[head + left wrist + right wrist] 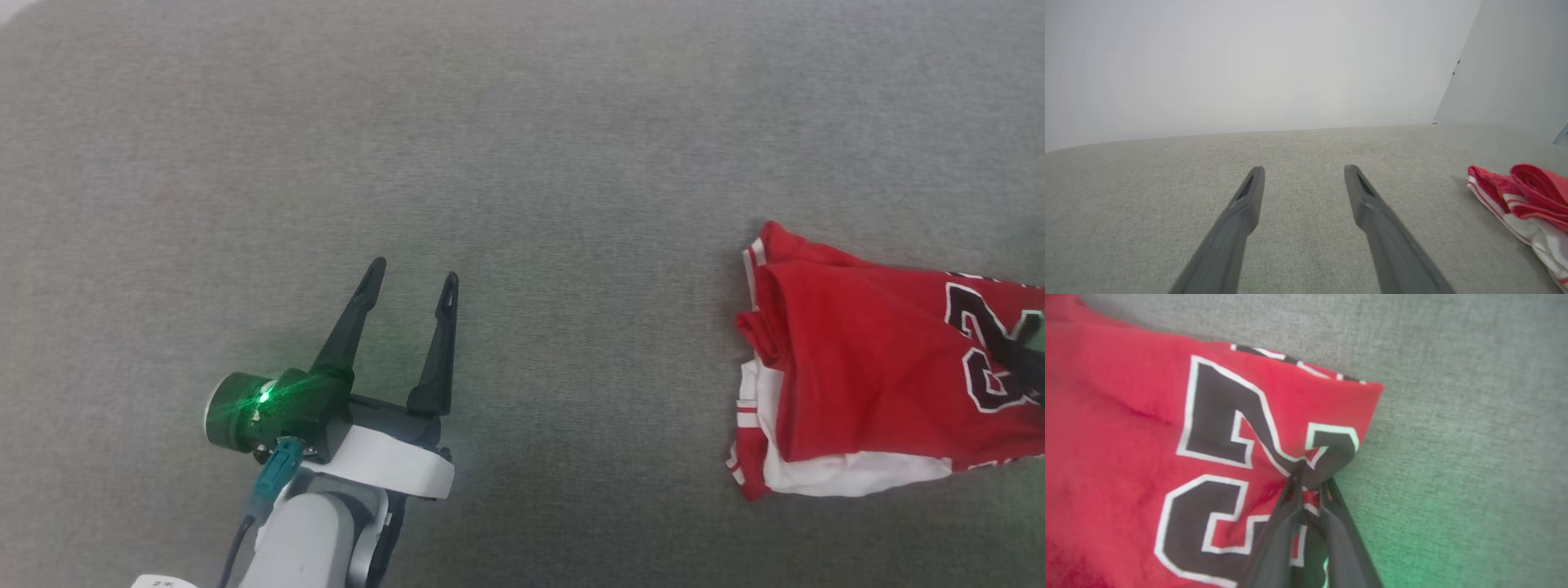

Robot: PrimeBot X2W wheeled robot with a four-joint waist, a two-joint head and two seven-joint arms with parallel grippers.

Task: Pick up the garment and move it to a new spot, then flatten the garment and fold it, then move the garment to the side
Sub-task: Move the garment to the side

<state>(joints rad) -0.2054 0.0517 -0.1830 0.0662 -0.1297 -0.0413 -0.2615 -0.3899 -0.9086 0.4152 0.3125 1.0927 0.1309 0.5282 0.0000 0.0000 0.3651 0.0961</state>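
Overhead, a grey cloth-covered desk [522, 122] carries one garment [857, 359], a red jersey with white parts and striped trim, bunched well to the right of the left gripper [412, 278]. That gripper's two fingers stand wide apart, holding nothing. The left wrist view catches the jersey's red-and-white edge off to the right of those fingertips. The right wrist view, up close, shows the right gripper [1310, 482] with its two fingers pinched narrow on a gathered tuck of cloth at the dark, white-outlined number.
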